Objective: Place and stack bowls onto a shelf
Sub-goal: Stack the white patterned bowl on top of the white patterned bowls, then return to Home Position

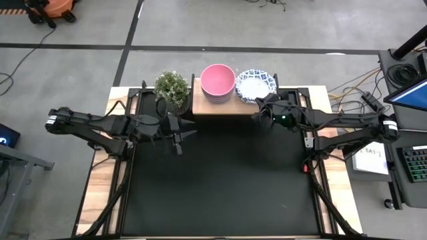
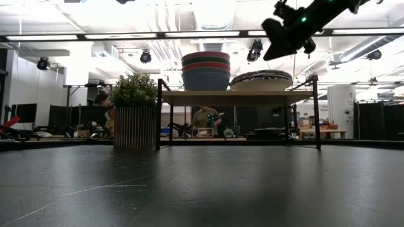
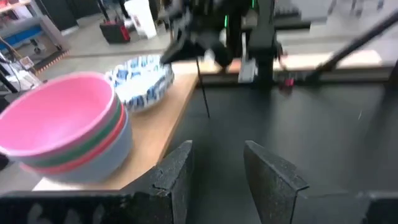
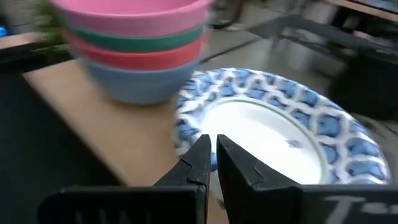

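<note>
On the light-wood shelf stands a stack of solid bowls with the pink one on top and green, red and blue below. Beside it on the shelf sits a stack of white bowls with blue-patterned rims. My right gripper is shut and hovers above the patterned stack's near rim, clear of it in the low view. My left gripper is open with nothing between its fingers. It stands off the shelf's near left corner.
A potted green plant in a ribbed pot stands on the table at the shelf's left end, close to my left arm. The shelf rests on thin dark legs. The black tabletop lies bare in front of it.
</note>
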